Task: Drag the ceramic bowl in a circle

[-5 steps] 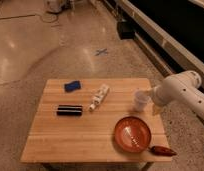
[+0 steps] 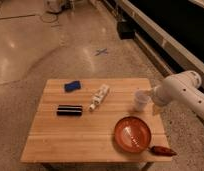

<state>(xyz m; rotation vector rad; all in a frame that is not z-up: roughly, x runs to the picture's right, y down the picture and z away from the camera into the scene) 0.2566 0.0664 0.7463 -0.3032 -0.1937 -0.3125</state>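
A wooden table (image 2: 85, 135) seen from above, with a white robot arm (image 2: 187, 92) reaching in from the viewer's right. Nearest the camera, at the table's corner below the fingers, lies a small reddish-brown object (image 2: 162, 150) too blurred to identify. Just left of it sits the bowl (image 2: 131, 134), orange-red, glossy and shallow, on the table nearer the camera than the fingers and apart from them. The gripper (image 2: 154, 102) hangs over the table's right edge, its fingers spread apart and holding nothing that can be seen. A small white cup (image 2: 141, 100) stands just left of the fingers; whether it touches them cannot be told. Well left of the fingers lies a black bar (image 2: 69, 110), and between it and the cup a white tube (image 2: 99, 97), its printing unreadable. Farther back and left is a blue sponge (image 2: 72, 86). Beyond the table, a blue cross (image 2: 101, 51) marks the shiny floor.
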